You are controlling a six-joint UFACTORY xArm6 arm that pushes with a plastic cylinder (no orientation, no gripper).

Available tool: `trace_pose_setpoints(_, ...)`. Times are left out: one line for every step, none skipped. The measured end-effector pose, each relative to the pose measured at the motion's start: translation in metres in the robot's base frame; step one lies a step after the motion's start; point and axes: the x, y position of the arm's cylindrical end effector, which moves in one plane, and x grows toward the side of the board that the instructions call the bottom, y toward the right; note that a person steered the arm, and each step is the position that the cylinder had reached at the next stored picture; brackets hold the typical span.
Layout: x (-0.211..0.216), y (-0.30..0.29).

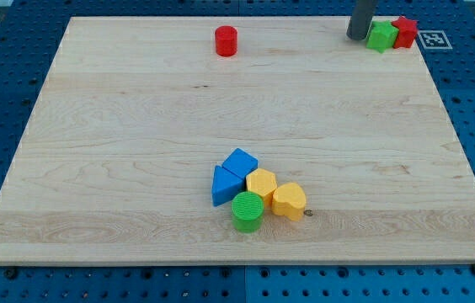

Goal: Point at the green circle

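The green circle point(248, 210) is a short round block near the view's bottom centre. It touches a yellow hexagon point(261, 183) and a yellow heart point(289, 201), with a blue triangle point(224, 185) and a blue cube point(240, 162) just to its upper left. My tip point(357, 37) is at the view's top right, far from the green circle. It stands just left of a green star-like block point(381, 36).
A red star block point(404, 31) sits against the green one at the top right. A red cylinder point(226, 40) stands near the top centre. The wooden board point(136, 151) lies on a blue perforated table.
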Motion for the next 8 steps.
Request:
trace_pose_setpoints(0.017,-0.019)
trace_pose_setpoints(0.055,-0.053)
trace_pose_setpoints(0.109,-0.08)
trace_pose_setpoints(0.176,-0.092)
trace_pose_setpoints(0.247,-0.092)
trace_pose_setpoints(0.311,-0.092)
trace_pose_setpoints(0.358,-0.105)
trace_pose_setpoints(0.372,-0.131)
